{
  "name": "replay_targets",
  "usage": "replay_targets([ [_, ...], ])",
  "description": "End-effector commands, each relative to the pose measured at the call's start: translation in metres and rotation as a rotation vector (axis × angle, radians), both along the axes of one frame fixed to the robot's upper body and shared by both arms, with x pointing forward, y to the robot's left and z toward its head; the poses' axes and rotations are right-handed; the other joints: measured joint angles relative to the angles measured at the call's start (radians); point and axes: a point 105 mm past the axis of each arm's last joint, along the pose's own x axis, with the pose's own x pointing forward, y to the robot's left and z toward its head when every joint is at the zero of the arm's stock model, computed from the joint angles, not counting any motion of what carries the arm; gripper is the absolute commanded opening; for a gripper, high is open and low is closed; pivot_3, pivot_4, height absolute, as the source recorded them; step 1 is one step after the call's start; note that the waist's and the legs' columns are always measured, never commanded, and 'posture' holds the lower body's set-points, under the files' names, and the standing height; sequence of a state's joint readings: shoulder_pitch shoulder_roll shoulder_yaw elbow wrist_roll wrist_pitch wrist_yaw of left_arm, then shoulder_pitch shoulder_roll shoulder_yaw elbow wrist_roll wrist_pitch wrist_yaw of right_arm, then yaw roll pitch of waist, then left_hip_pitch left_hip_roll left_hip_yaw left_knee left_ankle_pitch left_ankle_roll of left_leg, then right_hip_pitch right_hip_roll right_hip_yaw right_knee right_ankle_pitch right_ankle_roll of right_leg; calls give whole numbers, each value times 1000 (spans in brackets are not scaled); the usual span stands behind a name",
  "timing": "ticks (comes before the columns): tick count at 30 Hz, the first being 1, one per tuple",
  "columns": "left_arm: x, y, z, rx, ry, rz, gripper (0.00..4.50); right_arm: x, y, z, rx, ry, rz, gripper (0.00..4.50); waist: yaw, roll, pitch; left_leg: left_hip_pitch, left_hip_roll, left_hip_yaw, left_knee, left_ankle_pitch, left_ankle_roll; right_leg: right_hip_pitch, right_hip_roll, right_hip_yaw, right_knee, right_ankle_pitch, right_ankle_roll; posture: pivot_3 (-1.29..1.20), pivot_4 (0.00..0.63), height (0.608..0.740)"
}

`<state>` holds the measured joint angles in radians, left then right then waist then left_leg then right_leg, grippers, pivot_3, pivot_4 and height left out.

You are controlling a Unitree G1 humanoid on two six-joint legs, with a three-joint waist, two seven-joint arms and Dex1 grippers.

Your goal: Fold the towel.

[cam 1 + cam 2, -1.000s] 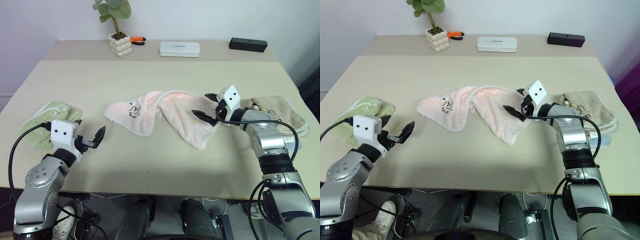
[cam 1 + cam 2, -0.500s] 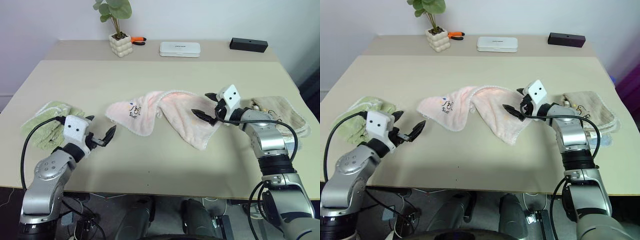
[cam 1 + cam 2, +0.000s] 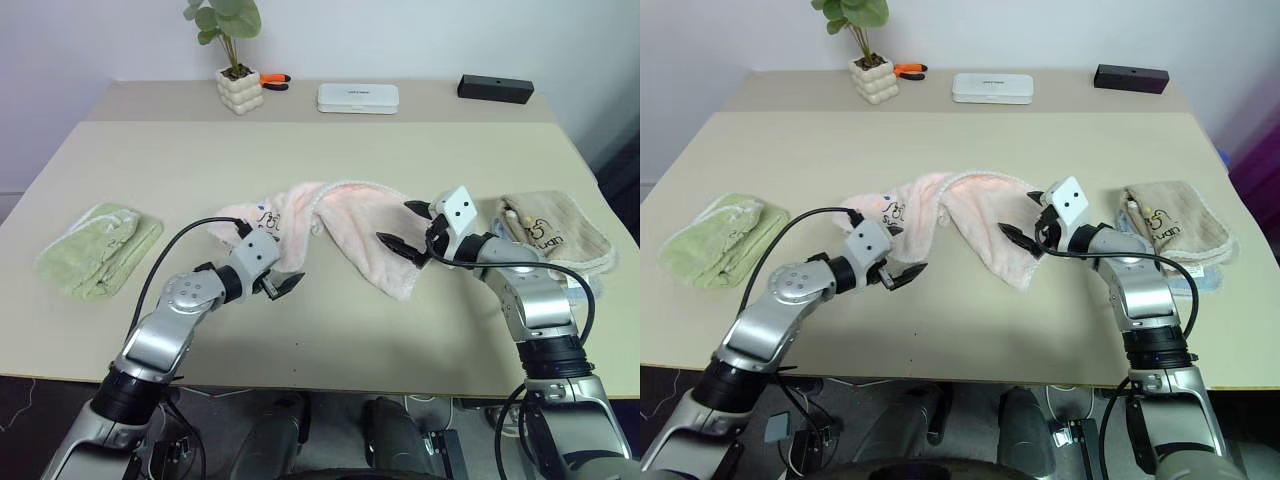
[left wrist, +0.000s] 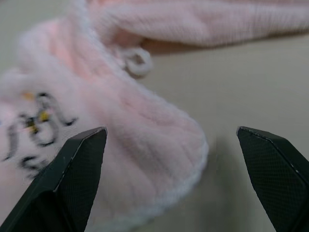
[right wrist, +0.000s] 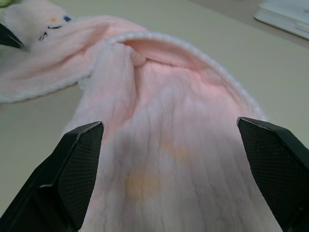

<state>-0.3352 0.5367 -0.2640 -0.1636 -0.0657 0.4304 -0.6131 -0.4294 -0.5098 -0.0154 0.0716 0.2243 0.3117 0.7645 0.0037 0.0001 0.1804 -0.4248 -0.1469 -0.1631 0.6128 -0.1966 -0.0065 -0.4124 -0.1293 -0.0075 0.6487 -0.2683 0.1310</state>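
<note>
table, beige: bearing pink towel mid-surface, twisted and unfolded. left claw spread wide and empty at the printed end, right claw likewise at the other end, probably poised to pinch both ends. tiny white loop plain from left wrist.

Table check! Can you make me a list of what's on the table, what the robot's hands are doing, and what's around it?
Surface: beige table, bare in front.
Job's things: pink towel, crumpled and twisted, not folded.
Clutter: green towel far left; beige towel far right; potted plant, orange-handled tool, white case, black box at the back.
Grippers: left gripper open at towel's left end; right gripper open at its right end; neither holding.
Cables: black cable on left arm.
Surroundings: white wall.
</note>
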Motion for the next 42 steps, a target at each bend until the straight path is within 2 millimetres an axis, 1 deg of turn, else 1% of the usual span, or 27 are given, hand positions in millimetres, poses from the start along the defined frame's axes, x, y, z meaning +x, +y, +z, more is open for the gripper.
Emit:
replay_targets([
  [1, 5, -6, 2, 29, -12, -12, 4404, -2, 1, 19, 18, -68, -1, 4500, 0, 0, 0, 0, 0, 0, 0, 0, 0, 0, 0, 0, 0, 0, 0, 0, 150, 740],
  [5, 9, -13, -4, 8, 23, -3, 4404, -1, -3, 22, 21, -77, -19, 4500, 4, 0, 0, 0, 0, 0, 1, 0, 0, 1, 0, 0, 0, 0, 0, 0, 150, 740],
  [8, 10, -8, -7, -4, 31, 27, 3578, -3, -1, 22, 19, -79, -19, 4500, 7, 0, 0, 0, 0, 0, 1, 0, 0, 1, 0, 0, 0, 0, 0, 0, 150, 740],
  [10, 10, -5, -6, -5, 25, 38, 2609, -3, -2, 23, 17, -79, -20, 4500, 6, 0, 0, 0, 0, 0, 1, 0, 0, 1, 0, 0, 0, 0, 0, 0, 150, 740],
  [11, 10, -4, -6, -7, 22, 40, 2029, -3, -2, 24, 15, -79, -21, 4500, 4, 0, 0, 0, 0, 0, 1, 0, 0, 1, 0, 0, 0, 0, 0, 0, 150, 740],
  [13, 10, -2, -3, -13, 10, 46, 1178, -3, -3, 25, 11, -79, -24, 4500, 0, 0, 0, 1, 0, 0, 1, 0, 0, 1, 0, 0, 0, 0, 0, 0, 150, 740],
  [15, 11, 3, 1, -16, -10, 64, 38, 0, -6, 27, 7, -79, -35, 4500, -1, 0, 0, 1, 0, 0, 1, 0, 0, 1, 0, 0, 0, 0, 0, 0, 150, 740],
  [20, 13, 22, 17, -44, -77, 138, 38, 9, -12, 32, -2, -82, -67, 4500, -8, 0, 0, 1, 0, 0, 1, 0, 0, 1, 0, 0, 0, 0, 0, 0, 150, 740],
  [22, 10, 39, 36, -109, -139, 191, 38, 20, -22, 32, -14, -44, -110, 4500, -16, 0, 0, 1, 0, 0, 1, 0, 0, 1, 0, 0, 0, 0, 0, 0, 150, 740],
  [23, 6, 48, 45, -140, -163, 212, 38, 26, -27, 28, -38, -13, -116, 4500, -20, 0, 0, 1, 0, 0, 1, 0, 0, 1, 0, 0, 0, 0, 0, 0, 150, 740],
  [24, 1, 55, 49, -154, -176, 223, 38, 30, -29, 25, -52, 16, -120, 4500, -21, 0, 0, 1, 1, 0, 1, 0, 0, 1, 1, 0, 0, 0, 0, 0, 150, 740],
  [28, -13, 71, 53, -151, -177, 232, 38, 46, -43, 13, -61, 142, -179, 4500, -19, 0, 0, 1, 1, 1, 0, 0, 0, 1, 1, 1, 0, 0, 0, 0, 150, 740],
  [31, -23, 85, 54, -145, -172, 256, 38, 58, -59, 6, -72, 208, -253, 4500, -18, 0, 0, 1, 1, 2, 1, 0, 0, 1, 1, 2, 0, 0, 0, 0, 150, 740],
  [35, -28, 95, 55, -136, -173, 287, 38, 63, -65, -4, -123, 249, -255, 4500, -16, 0, 0, 1, 1, 2, 0, 0, 0, 1, 1, 2, 0, 0, -1, 0, 150, 740],
  [38, -30, 97, 55, -137, -171, 296, 38, 65, -66, -7, -137, 258, -255, 4500, -18, 0, 0, 1, 1, 2, 1, 0, 0, 1, 1, 2, 0, 0, -1, 0, 150, 740],
  [40, -31, 98, 53, -132, -167, 299, 0, 66, -64, -6, -129, 255, -243, 3995, -18, 0, 0, 1, 1, 2, 1, 0, 0, 1, 1, 2, 0, 0, -1, 0, 150, 740],
  [42, -33, 98, 51, -129, -162, 299, 0, 67, -61, -2, -121, 244, -230, 3151, -20, 0, 0, 1, 1, 2, 1, 0, 0, 1, 1, 2, 0, 0, -1, 0, 150, 740],
])
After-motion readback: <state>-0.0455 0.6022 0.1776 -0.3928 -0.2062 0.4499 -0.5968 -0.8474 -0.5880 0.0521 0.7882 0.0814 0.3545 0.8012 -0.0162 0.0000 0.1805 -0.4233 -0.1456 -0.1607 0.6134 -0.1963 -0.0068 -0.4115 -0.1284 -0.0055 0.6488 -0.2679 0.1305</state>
